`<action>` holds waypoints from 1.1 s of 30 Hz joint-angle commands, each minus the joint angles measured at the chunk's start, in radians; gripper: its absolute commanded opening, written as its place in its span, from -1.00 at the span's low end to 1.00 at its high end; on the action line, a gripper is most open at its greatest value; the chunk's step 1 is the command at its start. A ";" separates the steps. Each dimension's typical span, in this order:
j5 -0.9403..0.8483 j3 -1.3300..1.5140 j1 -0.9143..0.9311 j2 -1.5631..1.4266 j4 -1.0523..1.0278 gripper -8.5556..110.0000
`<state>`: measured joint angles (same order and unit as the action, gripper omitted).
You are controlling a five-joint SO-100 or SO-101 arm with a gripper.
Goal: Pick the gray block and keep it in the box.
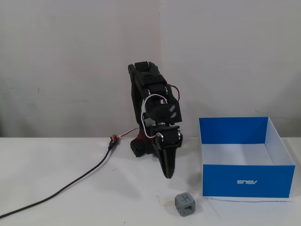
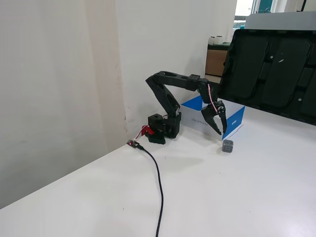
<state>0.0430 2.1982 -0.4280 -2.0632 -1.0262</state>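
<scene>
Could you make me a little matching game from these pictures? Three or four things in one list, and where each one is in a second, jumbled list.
Things:
1. small gray cube-shaped block
2. large blue cardboard box with a white inside
3. black two-finger gripper
4. black cable

Places, as one fixed view shows them:
A. trails across the white table from its left edge toward the arm's base
B. hangs in the air, pointing down, above and left of the block
C. stands at the right, open at the top
D. rests on the table just left of the box's front corner

Pairs: 1-D, 2-C, 3-B, 4-A
</scene>
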 commanded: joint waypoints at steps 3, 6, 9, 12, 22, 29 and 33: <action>-0.011 -0.117 -0.029 0.094 -0.008 -0.63; -0.011 -0.140 -0.041 0.149 -0.015 -0.56; -0.011 -0.160 -0.055 0.202 -0.021 -0.50; -0.011 -0.190 -0.069 0.265 -0.034 -0.47; -0.014 -0.279 -0.094 0.413 -0.049 -0.46; -0.015 -0.311 -0.100 0.508 -0.041 -0.45; -0.015 -0.311 -0.098 0.541 -0.020 -0.45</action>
<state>0.0414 1.9574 -0.5200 -1.5202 -1.0707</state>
